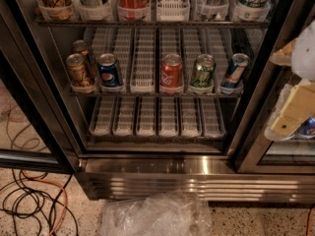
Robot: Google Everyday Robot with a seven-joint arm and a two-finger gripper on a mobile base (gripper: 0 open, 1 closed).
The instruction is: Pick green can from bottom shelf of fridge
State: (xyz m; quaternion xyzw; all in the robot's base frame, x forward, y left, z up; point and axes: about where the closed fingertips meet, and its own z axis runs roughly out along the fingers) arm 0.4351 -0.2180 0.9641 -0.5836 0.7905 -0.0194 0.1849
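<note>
Dim; claw (pixel 294 107) pale at right edge

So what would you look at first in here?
The row of cans on a shelf in the open fridge grabs you first, with the red cola can in the middle and the green can right beside it. The robot's pale tool hangs at the right edge, by the glass door. A crumpled clear plastic bag lies on the floor in front of the fridge.
</note>
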